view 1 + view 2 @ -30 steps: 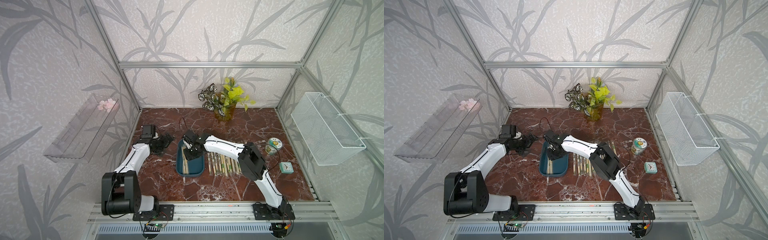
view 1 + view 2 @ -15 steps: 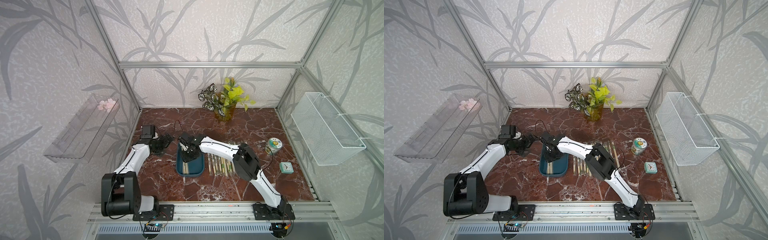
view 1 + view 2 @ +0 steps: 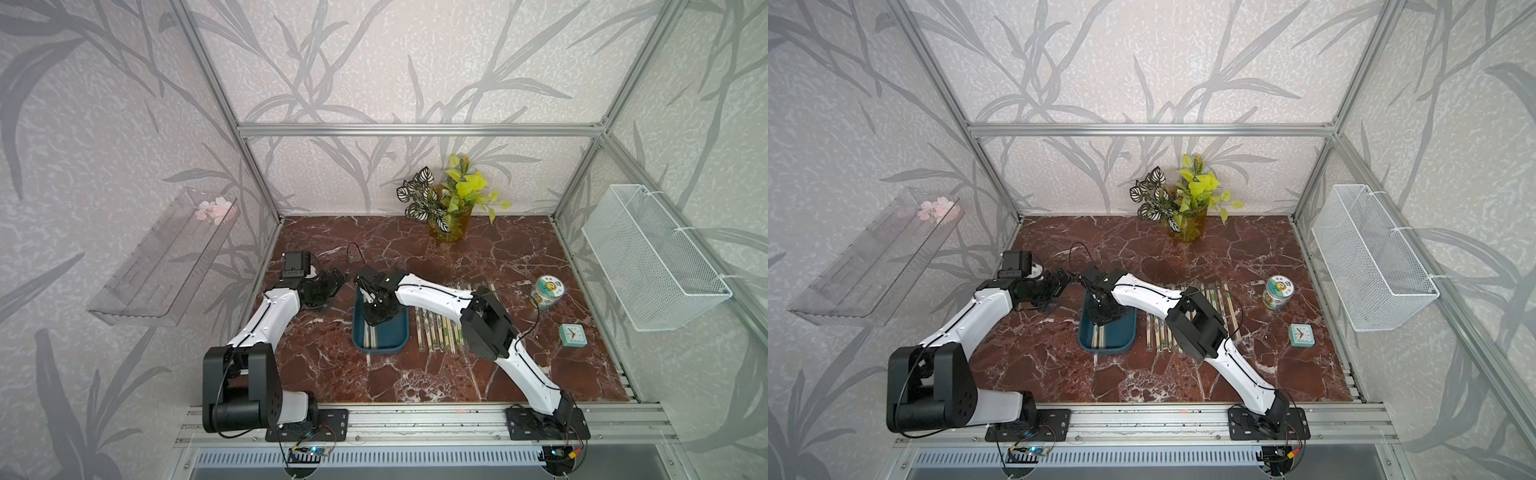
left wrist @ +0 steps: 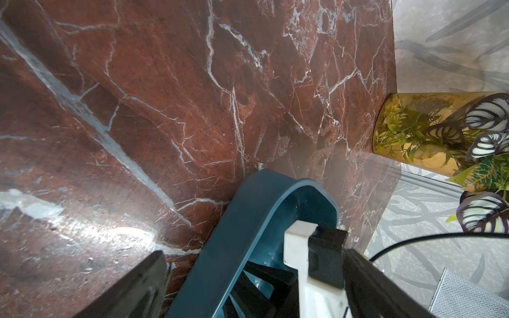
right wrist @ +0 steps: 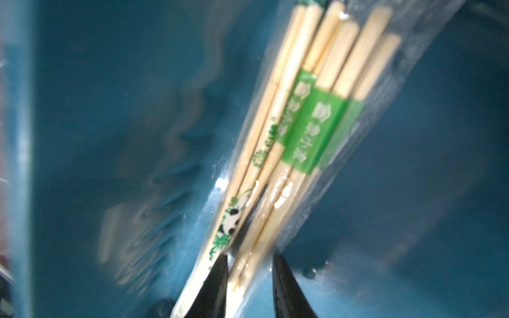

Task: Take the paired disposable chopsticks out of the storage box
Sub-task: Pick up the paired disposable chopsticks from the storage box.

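The teal storage box (image 3: 399, 348) (image 3: 1106, 350) lies mid-table. A few paired disposable chopsticks (image 3: 368, 336) (image 3: 1099, 338) rest along its left side. My right gripper (image 3: 376, 318) (image 3: 1102, 318) reaches down into the box. In the right wrist view the right gripper (image 5: 250, 264) has its black fingertips (image 5: 217, 278) closing on either side of one wrapped pair (image 5: 316, 110), above the box floor (image 5: 110, 110). My left gripper (image 3: 334, 279) (image 3: 1061, 278) stands open at the box's far left corner. In the left wrist view the left gripper (image 4: 253, 289) has the box rim (image 4: 248, 220) running between its wide-spread fingers.
Several wrapped chopstick pairs (image 3: 436, 332) (image 3: 1160, 336) lie in a row right of the box, partly under the right arm. A tin (image 3: 547, 292) and a small clock (image 3: 572, 335) sit far right, a plant vase (image 3: 451, 224) at the back. A wire basket (image 3: 648, 257) and a clear shelf (image 3: 162, 266) hang on the walls.
The right gripper has shifted left and down into the box, and its jaws have narrowed round a chopstick pair. The left arm has stayed put.
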You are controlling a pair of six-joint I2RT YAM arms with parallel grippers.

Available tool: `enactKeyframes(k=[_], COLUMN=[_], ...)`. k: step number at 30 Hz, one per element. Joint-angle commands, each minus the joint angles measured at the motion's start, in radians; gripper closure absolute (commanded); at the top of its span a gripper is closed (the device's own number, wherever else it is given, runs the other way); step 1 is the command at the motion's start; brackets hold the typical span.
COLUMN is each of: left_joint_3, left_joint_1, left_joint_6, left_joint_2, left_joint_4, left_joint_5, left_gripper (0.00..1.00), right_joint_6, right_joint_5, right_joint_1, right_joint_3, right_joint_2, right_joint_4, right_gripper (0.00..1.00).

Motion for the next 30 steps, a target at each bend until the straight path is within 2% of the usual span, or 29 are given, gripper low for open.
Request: enactKeyframes(k=[1,5,12,24,30], left_joint_3=[-0.008,-0.009,-0.01,0.002,0.007], left_joint_1=[0.008,0.008,0.01,0.01,0.009], left_joint_6=[0.021,0.021,0.023,0.027,0.03], left_joint_2=[-0.017,-0.016,-0.018,-0.023,-0.022], left_joint_4=[0.011,0.013,0.016,0.021,0.028], left_joint_5=[0.012,0.014,0.022,0.044,0.062], left_gripper=[0.0,0.0,0.0,0.0,0.0], right_joint_6=[0.003,0.011,0.021,0.075,0.102], right_joint_5=[0.021,0.02,0.02,0.002,-0.034], right_joint_1=[0.005,0.005,-0.001,-0.066,-0.105], right_joint_3=[0.021,0.021,-0.001,-0.198,-0.286], right_joint_2=[0.033,0.034,0.001,-0.215,-0.291], right_joint_4=[-0.047,-0.046,-0.043,0.076,0.149], right_gripper=[0.75,0.85,0.93,1.0,1.0])
